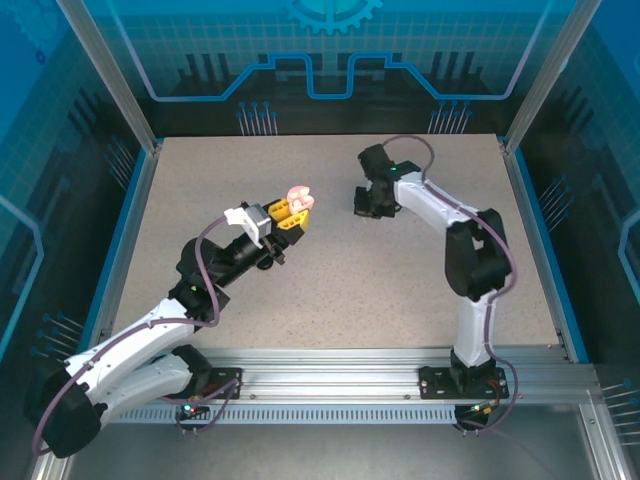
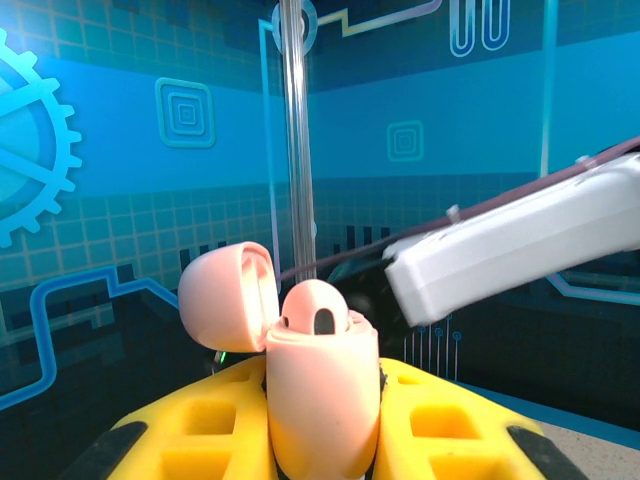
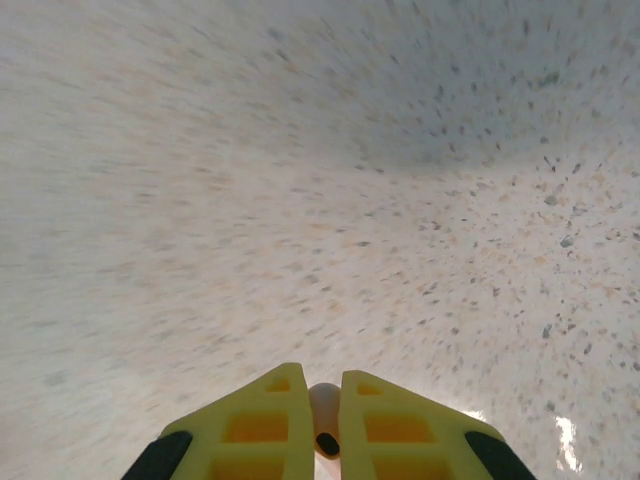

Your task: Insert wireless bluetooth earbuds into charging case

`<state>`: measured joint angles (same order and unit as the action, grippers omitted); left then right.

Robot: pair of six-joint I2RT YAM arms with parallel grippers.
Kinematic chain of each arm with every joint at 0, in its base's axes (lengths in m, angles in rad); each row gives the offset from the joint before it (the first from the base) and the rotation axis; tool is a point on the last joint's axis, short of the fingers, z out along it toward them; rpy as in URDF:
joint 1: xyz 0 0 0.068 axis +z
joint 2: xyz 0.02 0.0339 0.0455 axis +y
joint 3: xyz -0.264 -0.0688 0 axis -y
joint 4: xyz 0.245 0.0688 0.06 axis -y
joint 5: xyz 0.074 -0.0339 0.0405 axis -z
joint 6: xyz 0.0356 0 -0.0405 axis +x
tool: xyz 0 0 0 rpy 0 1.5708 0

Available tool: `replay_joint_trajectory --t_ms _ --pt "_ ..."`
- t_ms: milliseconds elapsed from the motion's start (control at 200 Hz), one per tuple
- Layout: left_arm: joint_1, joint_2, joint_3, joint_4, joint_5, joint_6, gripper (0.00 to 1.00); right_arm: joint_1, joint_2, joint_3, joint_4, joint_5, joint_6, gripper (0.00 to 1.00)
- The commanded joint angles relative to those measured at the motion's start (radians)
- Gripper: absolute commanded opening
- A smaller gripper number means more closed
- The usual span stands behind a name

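Left wrist view: one pale pink earbud [image 2: 318,308] stands in the mouth of the pale pink charging case [image 2: 322,400], its rounded head and a dark oval opening showing above the rim. The hinged lid [image 2: 228,295] is swung open to the left. Your left gripper [image 2: 325,415] clamps the case body upright between its yellow fingers [image 2: 215,425]. The right arm's white link [image 2: 520,240] crosses behind.

Right wrist view: a second pale pink earbud [image 3: 322,405] is pinched between the narrow yellow jaws of your right gripper [image 3: 322,385], with a dark tip low in the gap. The speckled table [image 3: 300,200] lies beyond.

Top external view: the case [image 1: 299,198], in the left gripper [image 1: 292,212], is near the table's [image 1: 330,290] middle. The right gripper [image 1: 365,203] is close on its right, apart from it.
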<state>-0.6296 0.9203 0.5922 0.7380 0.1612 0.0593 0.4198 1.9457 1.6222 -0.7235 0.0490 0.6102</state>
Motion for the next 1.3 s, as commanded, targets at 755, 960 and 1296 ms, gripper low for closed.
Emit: replay_joint_trajectory --t_ms 755,960,1296 --pt "-0.007 0.05 0.053 0.109 0.018 -0.044 0.0 0.169 -0.734 -0.185 0.518 -0.251 0.21 0.13" --pt "-0.008 0.084 0.066 0.147 0.006 -0.067 0.0 0.276 -0.771 -0.261 0.669 -0.212 0.215 0.13" --pt "-0.008 0.091 0.084 0.156 0.0 -0.077 0.0 0.353 -0.77 -0.331 0.789 -0.174 0.213 0.14"
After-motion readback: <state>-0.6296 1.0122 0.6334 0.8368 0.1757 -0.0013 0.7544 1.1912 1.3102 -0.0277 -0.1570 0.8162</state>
